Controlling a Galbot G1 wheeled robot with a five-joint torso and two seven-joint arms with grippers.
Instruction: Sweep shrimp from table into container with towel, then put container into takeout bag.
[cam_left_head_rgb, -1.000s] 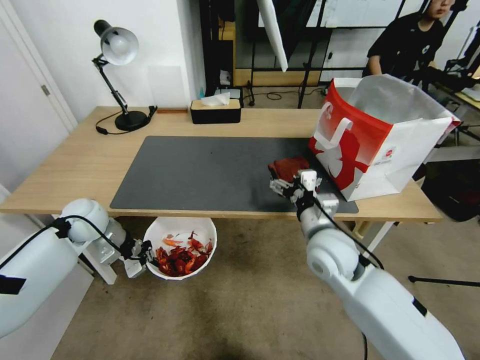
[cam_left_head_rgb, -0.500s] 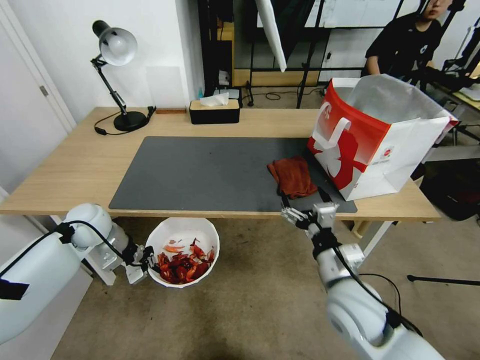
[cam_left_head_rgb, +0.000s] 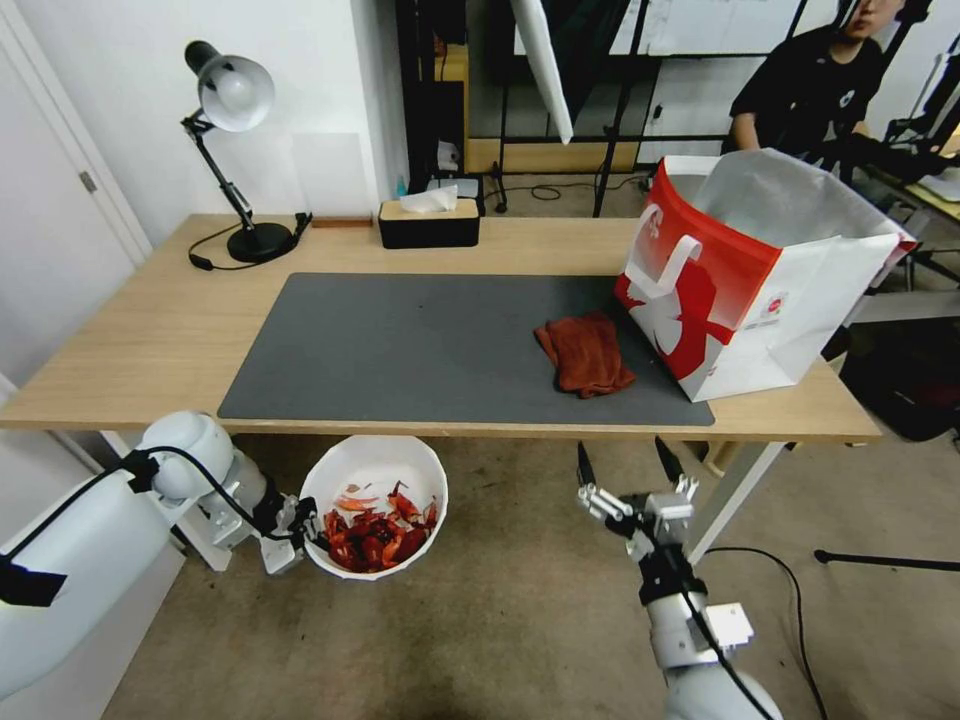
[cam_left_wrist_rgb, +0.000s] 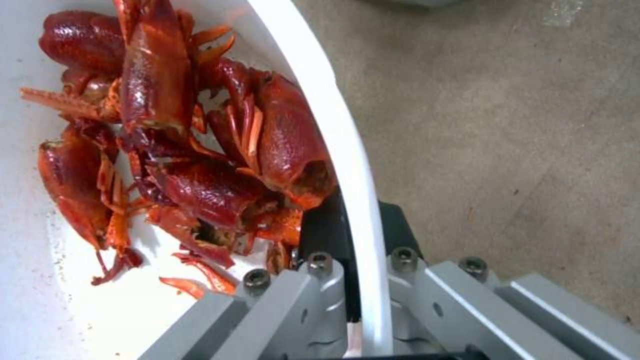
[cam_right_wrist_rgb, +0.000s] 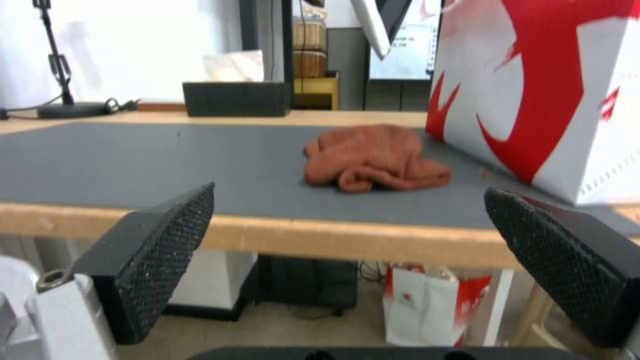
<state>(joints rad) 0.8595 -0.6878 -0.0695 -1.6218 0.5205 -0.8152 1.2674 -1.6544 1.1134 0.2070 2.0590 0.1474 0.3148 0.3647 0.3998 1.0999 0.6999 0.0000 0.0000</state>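
- The desk (cam_left_head_rgb: 130, 330) is carrying a dark grey mat (cam_left_head_rgb: 400, 345) along its front half.
- The takeout bag (cam_left_head_rgb: 750, 275) is standing upright and open at the desk's right end, its base partly on the mat.
- The container (cam_left_head_rgb: 375, 462) is hanging below the desk's front edge, with the shrimp (cam_left_head_rgb: 375, 535) piled inside.
- The towel (cam_left_head_rgb: 585, 352) is lying crumpled on the mat, just beside the bag.
- The left claw (cam_left_head_rgb: 303, 528) is clamping the container's rim.
- The right claw (cam_left_head_rgb: 627, 465) is hovering in front of the desk's front edge, spread wide and holding nothing.
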